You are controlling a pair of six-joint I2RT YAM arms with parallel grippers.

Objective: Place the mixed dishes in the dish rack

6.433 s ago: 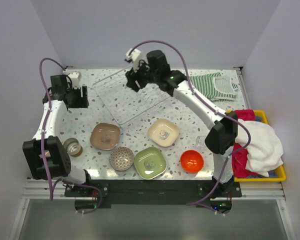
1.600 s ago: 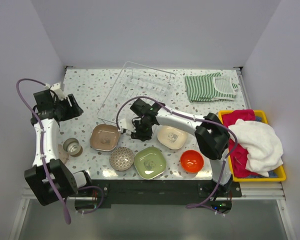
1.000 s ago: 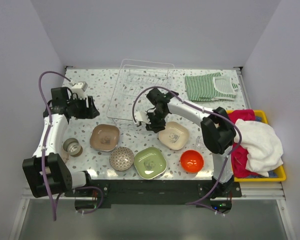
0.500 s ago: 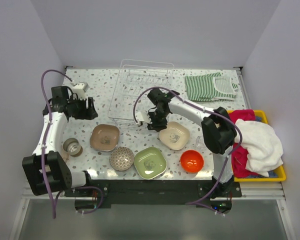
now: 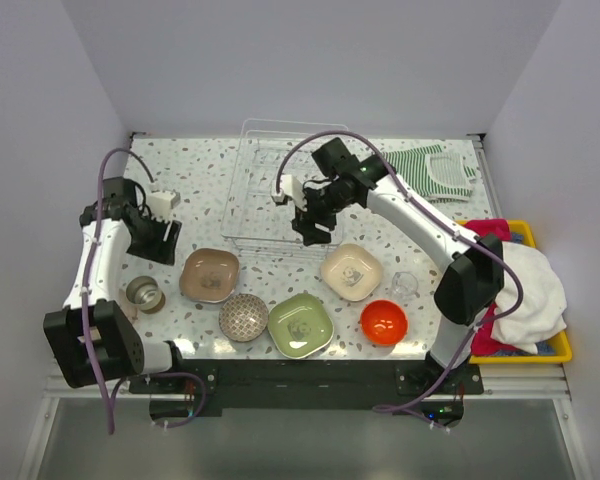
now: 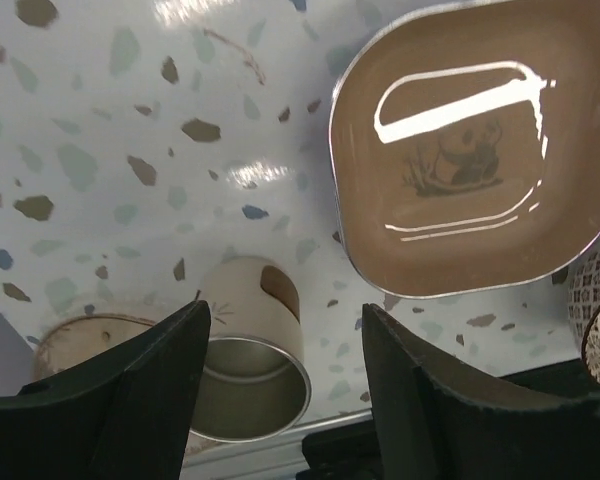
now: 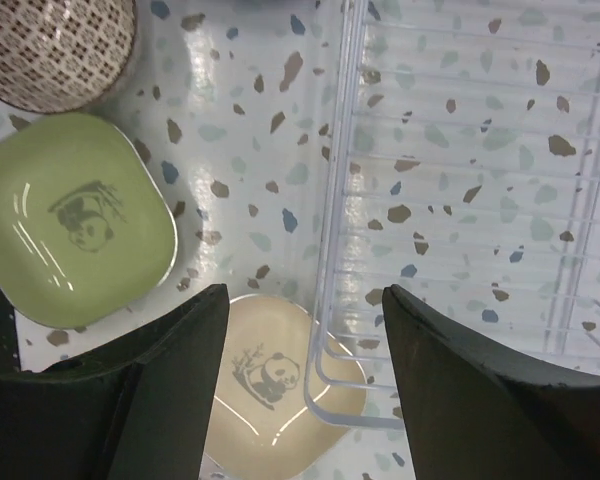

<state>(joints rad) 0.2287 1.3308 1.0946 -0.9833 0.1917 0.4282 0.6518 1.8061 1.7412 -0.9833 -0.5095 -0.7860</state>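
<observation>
— Where was the see-through wire-grid dish rack (image 5: 280,170)?
— At twelve o'clock; the brown rounded-square plate (image 5: 210,273) (among other dishes) lay toward six.
— The grippers?
— The left gripper (image 6: 285,310) and the right gripper (image 7: 302,295) were both part open.

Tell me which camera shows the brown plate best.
The left wrist view: the brown plate fills much of the frame, close enough to show the panda drawing inside. The top external view shows it whole but small. The right wrist view does not show it.
</observation>
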